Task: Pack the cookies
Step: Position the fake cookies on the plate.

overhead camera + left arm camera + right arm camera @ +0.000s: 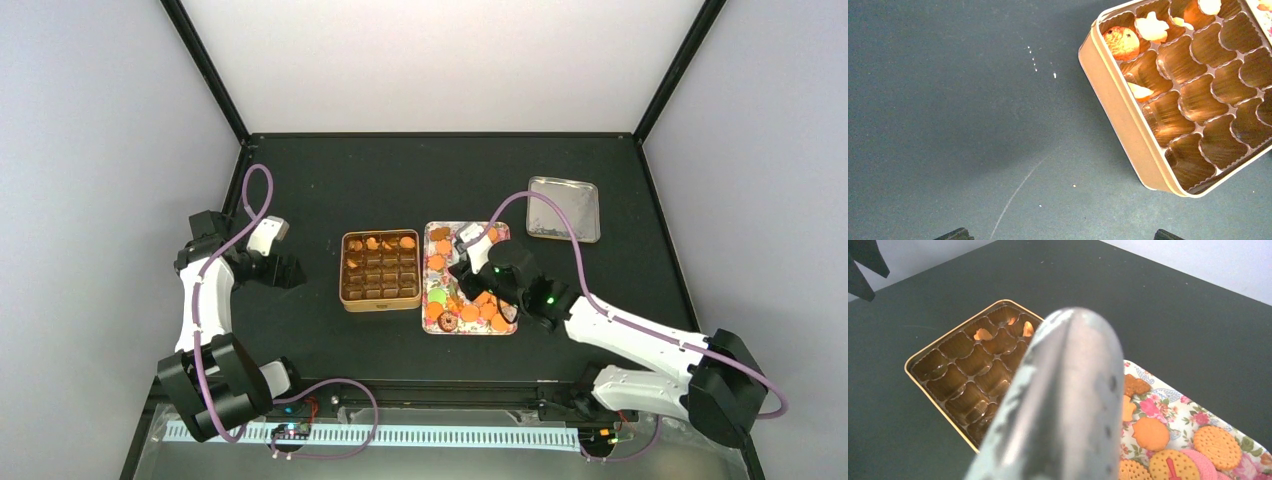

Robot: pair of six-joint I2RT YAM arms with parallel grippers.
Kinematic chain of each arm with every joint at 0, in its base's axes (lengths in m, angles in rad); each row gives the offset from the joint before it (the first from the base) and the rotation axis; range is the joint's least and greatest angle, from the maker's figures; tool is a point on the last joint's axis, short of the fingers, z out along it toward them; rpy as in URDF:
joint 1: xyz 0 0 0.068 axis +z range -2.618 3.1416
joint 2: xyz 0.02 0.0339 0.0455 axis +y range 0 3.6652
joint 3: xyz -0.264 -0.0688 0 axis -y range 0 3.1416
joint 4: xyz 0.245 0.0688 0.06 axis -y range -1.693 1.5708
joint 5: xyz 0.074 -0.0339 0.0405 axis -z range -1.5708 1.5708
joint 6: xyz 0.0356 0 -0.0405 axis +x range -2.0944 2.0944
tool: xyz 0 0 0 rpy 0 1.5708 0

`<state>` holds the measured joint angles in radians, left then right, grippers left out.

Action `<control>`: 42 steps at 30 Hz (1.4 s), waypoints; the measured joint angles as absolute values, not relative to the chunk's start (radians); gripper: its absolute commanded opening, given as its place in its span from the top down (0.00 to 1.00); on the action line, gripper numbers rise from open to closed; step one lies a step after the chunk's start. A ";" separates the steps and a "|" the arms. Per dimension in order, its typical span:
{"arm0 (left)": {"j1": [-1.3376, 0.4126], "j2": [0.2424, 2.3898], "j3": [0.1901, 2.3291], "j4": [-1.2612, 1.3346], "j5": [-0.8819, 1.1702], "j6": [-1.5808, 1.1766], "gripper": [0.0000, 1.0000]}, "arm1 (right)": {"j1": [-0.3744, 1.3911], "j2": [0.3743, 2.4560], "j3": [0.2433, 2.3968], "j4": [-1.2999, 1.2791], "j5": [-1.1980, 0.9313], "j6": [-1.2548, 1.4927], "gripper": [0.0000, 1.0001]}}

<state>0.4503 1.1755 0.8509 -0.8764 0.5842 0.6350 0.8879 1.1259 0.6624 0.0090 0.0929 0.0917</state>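
The cookies (470, 312) lie on a floral tray (470, 333): several orange rounds, a green one (438, 296) and a brown ring (448, 321). The right wrist view shows an orange one (1150, 433) and a pink one (1198, 462). The square tin (345, 300) of brown cups holds a few cookies in its far row (1121, 42). My right gripper (466, 262) hangs over the tray's far half, its grey fingers pressed together (1075, 320); nothing shows between them. My left gripper (292, 272) is open and empty left of the tin (1120, 125).
A silver lid (563, 208) lies at the back right of the black table. Crumbs and a pale scratch (1018, 192) mark the table left of the tin. The tin and the tray stand side by side, almost touching.
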 measured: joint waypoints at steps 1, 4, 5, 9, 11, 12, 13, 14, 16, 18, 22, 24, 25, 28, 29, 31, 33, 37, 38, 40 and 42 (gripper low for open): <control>0.450 1.176 0.851 -0.877 0.584 0.635 0.03 | 0.888 1.119 0.655 0.011 0.091 0.095 0.68; 0.450 1.176 0.851 -0.881 0.585 0.635 0.03 | 0.888 1.102 0.640 0.017 0.088 0.107 0.66; 0.450 1.176 0.851 -0.883 0.585 0.635 0.03 | 0.888 1.100 0.638 0.020 0.087 0.110 0.66; 0.450 1.176 0.851 -0.886 0.585 0.635 0.03 | 0.888 1.094 0.626 0.035 0.083 0.115 0.66; 0.450 1.176 0.854 -0.889 0.585 0.635 0.03 | 0.888 1.083 0.617 0.040 0.079 0.116 0.66; 0.450 1.176 0.856 -0.890 0.585 0.635 0.03 | 0.888 1.075 0.611 0.040 0.079 0.118 0.66; 0.450 1.176 0.860 -0.891 0.585 0.635 0.03 | 0.888 1.069 0.609 0.039 0.078 0.119 0.66; 0.450 1.176 0.862 -0.890 0.585 0.635 0.03 | 0.888 1.061 0.607 0.039 0.076 0.120 0.66; 0.450 1.176 0.865 -0.891 0.585 0.635 0.03 | 0.888 1.044 0.605 0.040 0.069 0.126 0.66; 0.450 1.176 0.865 -0.891 0.585 0.635 0.03 | 0.888 1.028 0.604 0.043 0.066 0.133 0.66; 0.450 1.176 0.865 -0.891 0.585 0.635 0.03 | 0.888 1.018 0.603 0.058 0.056 0.138 0.68; 0.450 1.176 0.865 -0.892 0.585 0.635 0.03 | 0.888 1.024 0.599 0.065 0.052 0.139 0.70; 0.450 1.176 0.865 -0.892 0.585 0.635 0.03 | 0.888 1.029 0.597 0.067 0.051 0.139 0.70; 0.450 1.176 0.865 -0.892 0.585 0.635 0.03 | 0.888 1.048 0.587 0.068 0.051 0.141 0.71; 0.450 1.176 0.865 -0.892 0.585 0.635 0.03 | 0.888 1.055 0.583 0.068 0.051 0.140 0.71; 0.450 1.176 0.865 -0.892 0.585 0.635 0.03 | 0.888 1.063 0.581 0.080 0.051 0.140 0.71; 0.450 1.176 0.865 -0.893 0.585 0.635 0.03 | 0.888 1.067 0.581 0.086 0.051 0.139 0.71; 0.450 1.176 0.865 -0.893 0.585 0.635 0.03 | 0.888 1.073 0.580 0.093 0.056 0.136 0.72; 0.450 1.176 0.865 -0.893 0.585 0.635 0.03 | 0.888 1.076 0.580 0.098 0.060 0.134 0.72; 0.450 1.176 0.865 -0.893 0.585 0.635 0.03 | 0.888 1.091 0.583 0.114 0.070 0.129 0.74; 0.450 1.176 0.865 -0.893 0.585 0.635 0.03 | 0.887 1.113 0.591 0.131 0.072 0.119 0.75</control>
